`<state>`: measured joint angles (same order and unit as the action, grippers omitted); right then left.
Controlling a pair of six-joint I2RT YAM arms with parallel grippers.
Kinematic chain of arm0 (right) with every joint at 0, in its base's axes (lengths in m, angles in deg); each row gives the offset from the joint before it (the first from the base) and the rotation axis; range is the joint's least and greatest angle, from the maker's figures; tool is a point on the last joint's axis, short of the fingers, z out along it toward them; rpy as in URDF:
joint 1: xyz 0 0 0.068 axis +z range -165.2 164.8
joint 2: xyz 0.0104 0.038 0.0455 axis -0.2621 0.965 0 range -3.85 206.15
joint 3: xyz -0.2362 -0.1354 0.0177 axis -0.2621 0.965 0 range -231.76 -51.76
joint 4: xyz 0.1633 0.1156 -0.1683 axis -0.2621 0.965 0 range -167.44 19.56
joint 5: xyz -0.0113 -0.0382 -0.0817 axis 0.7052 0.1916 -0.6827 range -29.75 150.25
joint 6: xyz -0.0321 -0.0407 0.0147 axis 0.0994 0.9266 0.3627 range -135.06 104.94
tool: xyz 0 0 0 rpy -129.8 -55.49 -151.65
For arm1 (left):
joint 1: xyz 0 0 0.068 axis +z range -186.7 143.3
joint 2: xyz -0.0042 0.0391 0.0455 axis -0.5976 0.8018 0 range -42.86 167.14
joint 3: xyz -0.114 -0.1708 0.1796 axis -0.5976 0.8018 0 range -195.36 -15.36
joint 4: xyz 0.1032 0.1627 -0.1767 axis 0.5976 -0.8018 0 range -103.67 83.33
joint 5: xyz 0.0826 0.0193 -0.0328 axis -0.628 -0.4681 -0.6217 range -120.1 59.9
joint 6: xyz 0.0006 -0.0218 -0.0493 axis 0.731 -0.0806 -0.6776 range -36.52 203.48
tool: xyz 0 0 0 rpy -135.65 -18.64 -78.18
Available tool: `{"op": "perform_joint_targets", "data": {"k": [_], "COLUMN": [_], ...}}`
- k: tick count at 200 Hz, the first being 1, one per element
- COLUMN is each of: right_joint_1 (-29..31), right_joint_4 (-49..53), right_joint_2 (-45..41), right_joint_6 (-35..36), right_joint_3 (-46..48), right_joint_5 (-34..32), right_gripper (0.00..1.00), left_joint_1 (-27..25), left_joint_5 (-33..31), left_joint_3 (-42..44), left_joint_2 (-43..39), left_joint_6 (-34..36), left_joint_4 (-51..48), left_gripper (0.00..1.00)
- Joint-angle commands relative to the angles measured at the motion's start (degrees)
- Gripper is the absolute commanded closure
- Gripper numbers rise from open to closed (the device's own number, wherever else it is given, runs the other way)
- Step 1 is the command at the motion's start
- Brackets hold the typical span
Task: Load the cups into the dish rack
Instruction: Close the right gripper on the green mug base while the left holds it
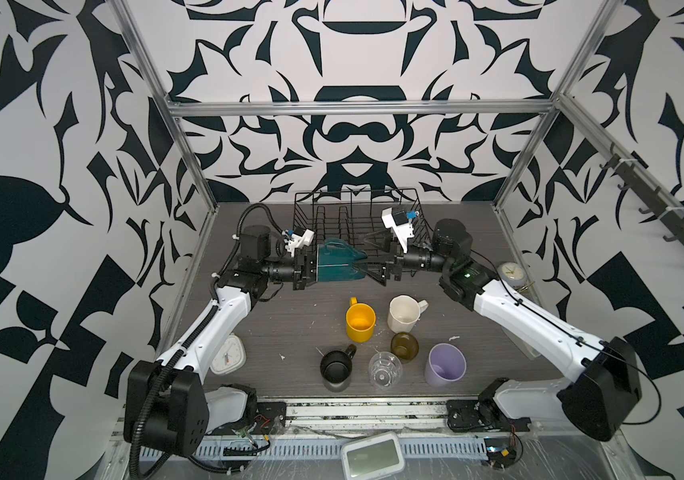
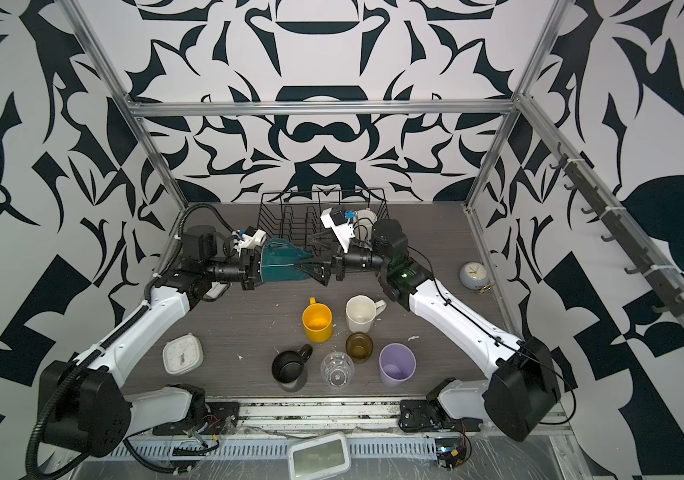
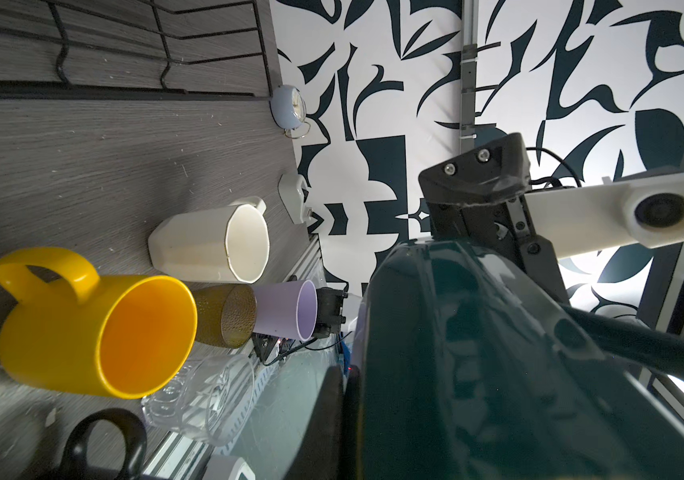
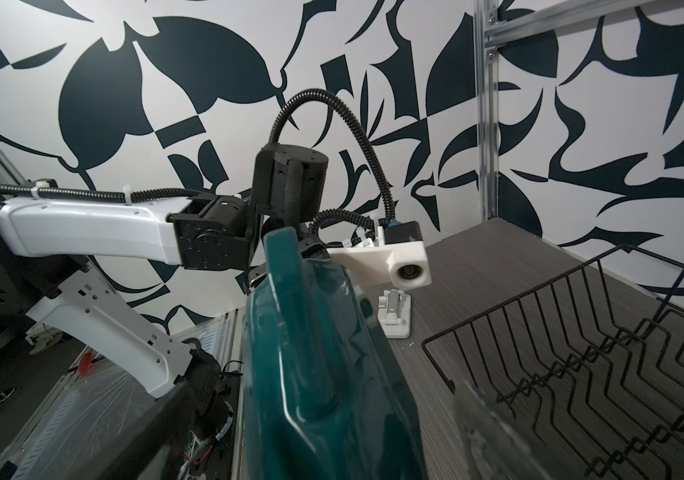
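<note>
A teal mug (image 1: 334, 264) (image 2: 284, 264) hangs on its side in the air in front of the black wire dish rack (image 1: 357, 216). My left gripper (image 1: 305, 270) (image 3: 348, 415) is shut on the mug's rim wall (image 3: 477, 353). My right gripper (image 1: 377, 266) (image 4: 332, 436) is open, its fingers either side of the mug's other end (image 4: 323, 353) with a gap showing. On the table stand a yellow mug (image 1: 360, 322), a faceted white mug (image 1: 404, 313), an amber glass (image 1: 404, 347), a clear glass (image 1: 384, 369), a black mug (image 1: 336, 368) and a lilac tumbler (image 1: 445, 365). A white mug (image 2: 365, 218) sits inside the rack.
A round pale-blue clock (image 1: 510, 274) stands by the right wall. A white square clock (image 1: 228, 355) lies under the left arm. A white-framed device (image 1: 367, 457) lies on the front rail. Metal frame posts line both sides of the table.
</note>
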<state>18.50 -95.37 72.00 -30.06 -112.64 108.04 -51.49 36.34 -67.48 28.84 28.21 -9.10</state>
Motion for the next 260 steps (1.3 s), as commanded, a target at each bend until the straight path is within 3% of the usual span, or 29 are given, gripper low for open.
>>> {"op": "perform_joint_targets", "data": {"k": [1,260], "right_joint_1": [0.65,5.46], "right_joint_4": [-2.68,-5.57], "right_joint_2": [0.09,5.8], "right_joint_6": [0.94,-0.11], "right_joint_3": [-2.66,-1.17], "right_joint_5": [0.1,2.85], "right_gripper": [0.01,0.0], "left_joint_1": [-0.85,-2.22], "left_joint_5": [3.43,6.42], "left_joint_3": [-2.9,-2.97], "left_joint_2": [-0.51,0.8], "left_joint_6": [0.44,-7.84], "left_joint_4": [1.91,10.39], "left_gripper": [1.0,1.0]}}
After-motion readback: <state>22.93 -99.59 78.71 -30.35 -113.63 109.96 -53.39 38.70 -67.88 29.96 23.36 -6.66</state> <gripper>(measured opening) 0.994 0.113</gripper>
